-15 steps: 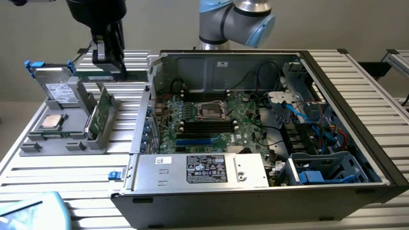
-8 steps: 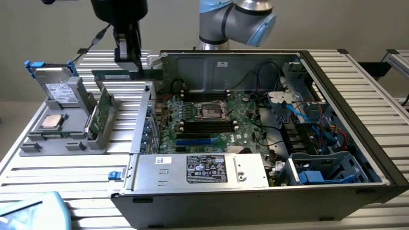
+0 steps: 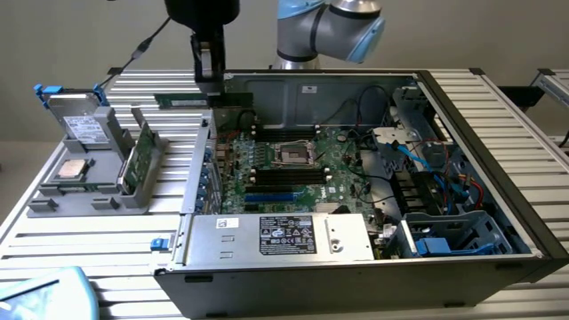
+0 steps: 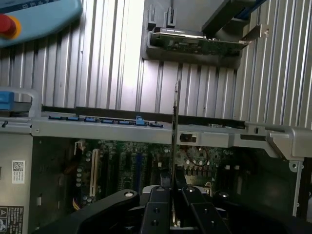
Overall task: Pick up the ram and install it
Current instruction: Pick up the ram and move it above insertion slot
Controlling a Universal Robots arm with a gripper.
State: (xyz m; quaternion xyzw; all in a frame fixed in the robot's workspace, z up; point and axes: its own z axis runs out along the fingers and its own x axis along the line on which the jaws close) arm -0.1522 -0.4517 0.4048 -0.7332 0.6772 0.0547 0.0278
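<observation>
The ram (image 3: 186, 100) is a thin green stick held level in the air, and my gripper (image 3: 210, 88) is shut on its middle from above. It hangs over the far left corner of the open computer case (image 3: 498, 193), at the exterior view's left, above the case wall. In the wrist view the ram (image 4: 176, 126) shows edge-on as a thin dark line running out from between my fingers (image 4: 161, 204). Below lies the big green motherboard (image 3: 307, 163) with its black memory slots (image 3: 284, 133) beside the processor socket (image 3: 292, 153).
A grey holder (image 3: 89, 193) at the exterior view's left carries a taller green card (image 3: 138, 157), a hard drive (image 3: 84, 123) and a processor (image 3: 71, 170). The power supply (image 3: 276, 237) fills the case's near side. A blue teach pendant (image 3: 44, 297) lies at the table's near left corner.
</observation>
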